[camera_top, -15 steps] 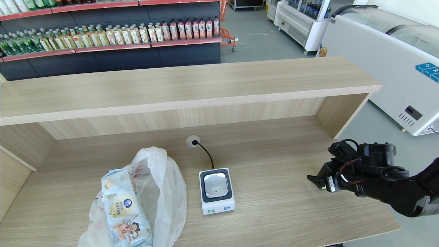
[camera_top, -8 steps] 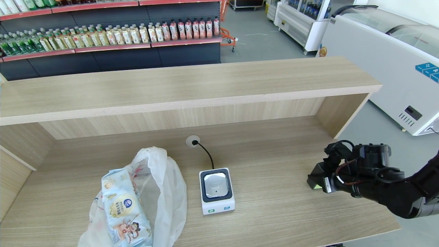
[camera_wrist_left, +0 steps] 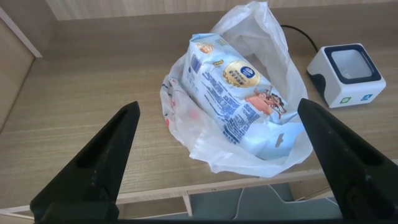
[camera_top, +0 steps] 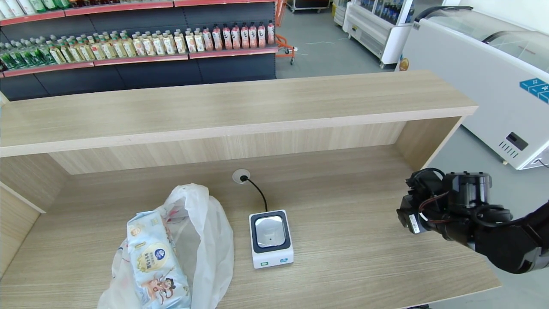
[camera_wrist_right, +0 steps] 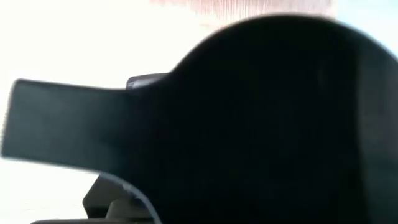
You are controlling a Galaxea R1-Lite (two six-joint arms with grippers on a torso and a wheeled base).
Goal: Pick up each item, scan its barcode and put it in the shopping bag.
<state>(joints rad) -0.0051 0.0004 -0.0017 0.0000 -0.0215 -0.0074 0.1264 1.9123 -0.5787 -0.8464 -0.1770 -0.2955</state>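
Left gripper [camera_wrist_left: 217, 106]: spread wide, holding nothing, above the counter's [camera_top: 351, 257] near edge and back from the bag.
Pack [camera_top: 156, 262] [camera_wrist_left: 233, 87]: lies in the shopping bag [camera_top: 214, 240] [camera_wrist_left: 261, 25], printed face up, long axis running near to far; the head view cuts off its near end.
Shopping bag: white, slumped at the near left of the wood-grain counter.
Scanner [camera_top: 271, 238] [camera_wrist_left: 345, 71]: just right of the bag, apart from it, window up.
Right gripper [camera_top: 405, 216]: at the counter's right edge; released or clenched cannot be told, as its wrist view is a dark blur.
Cable [camera_top: 257, 191]: runs from the scanner back to a counter hole.
Room: raised ledge [camera_top: 214, 107], bottle shelves [camera_top: 137, 43], freezers [camera_top: 480, 77] beyond.
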